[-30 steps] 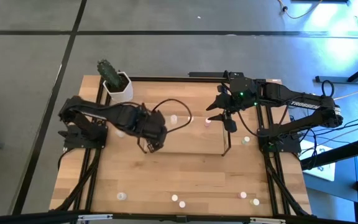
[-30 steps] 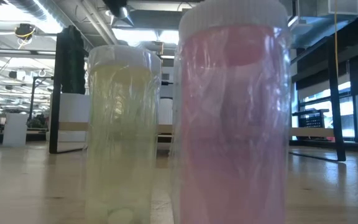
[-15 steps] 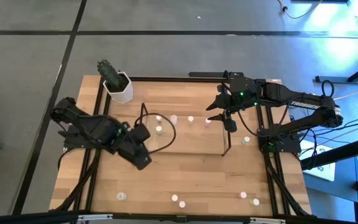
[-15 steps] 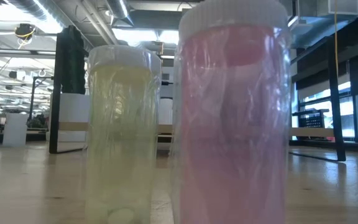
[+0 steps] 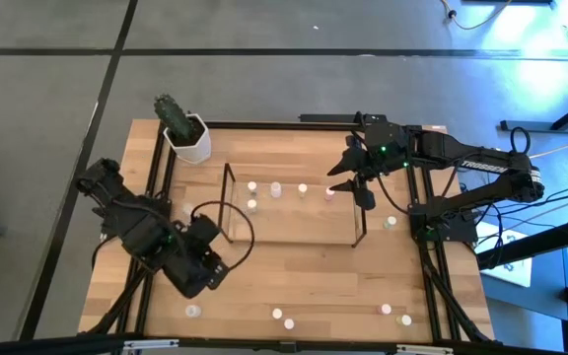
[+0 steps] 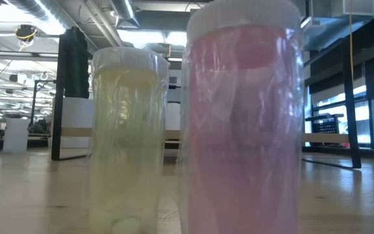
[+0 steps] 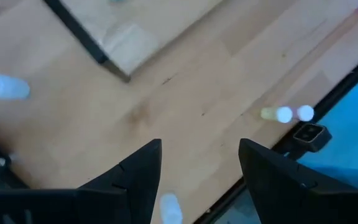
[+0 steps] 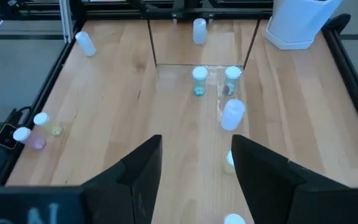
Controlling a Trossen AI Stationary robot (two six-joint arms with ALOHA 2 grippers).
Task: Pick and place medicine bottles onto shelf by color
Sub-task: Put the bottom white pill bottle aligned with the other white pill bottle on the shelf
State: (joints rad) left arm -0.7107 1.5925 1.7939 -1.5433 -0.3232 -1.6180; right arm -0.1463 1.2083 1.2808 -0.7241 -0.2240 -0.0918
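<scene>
The left gripper (image 5: pixel 203 278) hangs over the near left part of the table (image 5: pixel 304 276), its fingers (image 7: pixel 143 174) spread apart with nothing between them. Just beyond its fingertips, toward the near edge, stands one bottle (image 5: pixel 193 312); in its wrist view a whitish bottle (image 7: pixel 169 208) shows low between the fingers, and a yellowish and a pink bottle (image 7: pixel 286 114) lie together farther off by the table's edge. The shelf (image 5: pixel 289 205) stands well apart from this gripper, toward the middle of the table, with several medicine bottles (image 5: pixel 276 189) in a row on it. The right gripper (image 5: pixel 348 176) hovers at the shelf's right end, just beside a pink bottle (image 5: pixel 328 193), its fingers (image 8: pixel 143 171) also parted and empty. Ahead of it in the wrist view, bottles (image 8: pixel 199 79) stand on the shelf, and a white plant pot (image 8: pixel 297 23) sits beyond. More bottles (image 5: pixel 282 318) are scattered along the near edge, far from the right gripper. In the low view a yellowish bottle (image 6: pixel 128 136) and a pink one (image 6: pixel 242 117) stand close to the camera.
</scene>
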